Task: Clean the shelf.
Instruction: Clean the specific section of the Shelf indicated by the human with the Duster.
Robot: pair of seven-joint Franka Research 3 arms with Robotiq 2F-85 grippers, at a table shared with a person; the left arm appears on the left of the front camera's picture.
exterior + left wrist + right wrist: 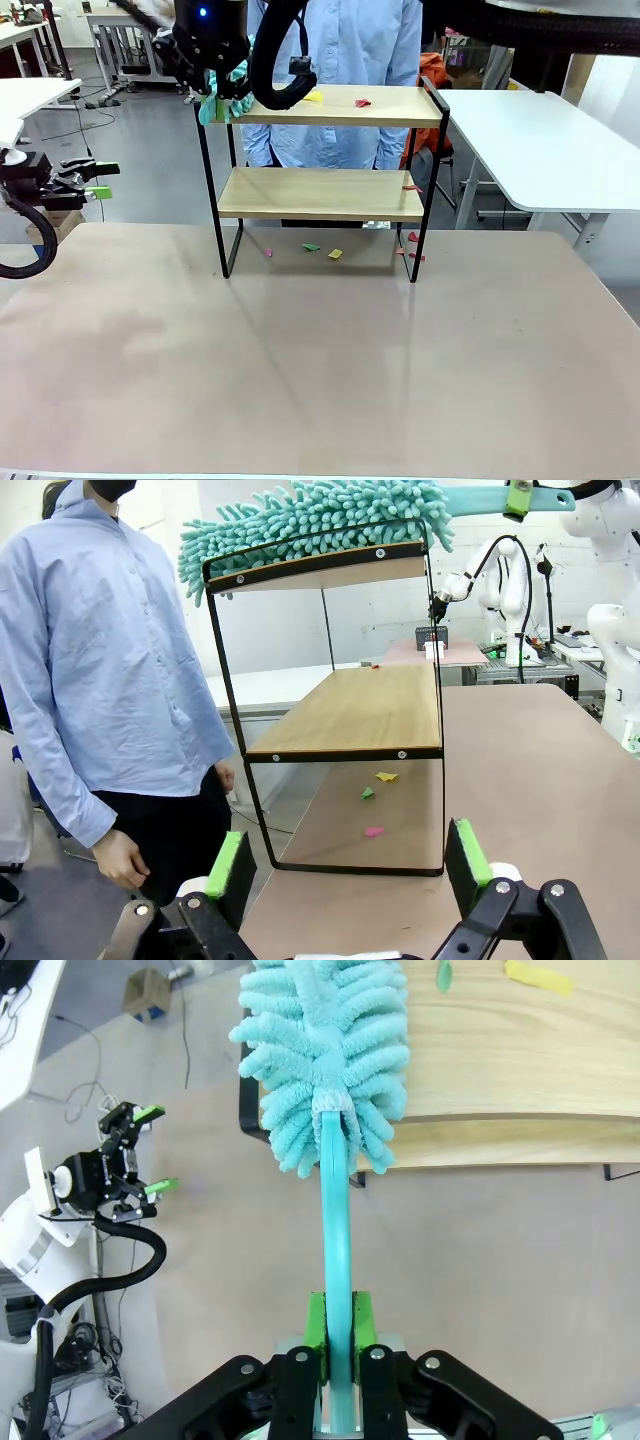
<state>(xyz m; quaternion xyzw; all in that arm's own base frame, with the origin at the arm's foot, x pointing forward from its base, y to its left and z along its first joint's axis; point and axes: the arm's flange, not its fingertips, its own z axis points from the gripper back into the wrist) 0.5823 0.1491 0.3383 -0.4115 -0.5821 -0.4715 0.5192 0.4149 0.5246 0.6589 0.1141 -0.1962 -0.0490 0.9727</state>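
The shelf point(330, 106) stands at the table's far middle, two wooden boards in a black frame. My right gripper point(221, 80) hovers at the top board's left end, shut on the handle of a teal fluffy duster point(222, 104). In the right wrist view the gripper point(338, 1336) pinches the handle, and the duster head point(325, 1050) lies over the board's corner point(520, 1060). A yellow scrap point(313, 97) and a red scrap point(362, 102) lie on the top board. My left gripper point(96, 181) waits open off the table's left side; its fingers point(467, 852) face the shelf point(360, 715).
A person in a light blue shirt point(340, 50) stands right behind the shelf. Small coloured paper scraps point(335, 254) lie on the table point(320, 380) under and beside the shelf. White tables stand at the right point(540, 140) and far left point(30, 95).
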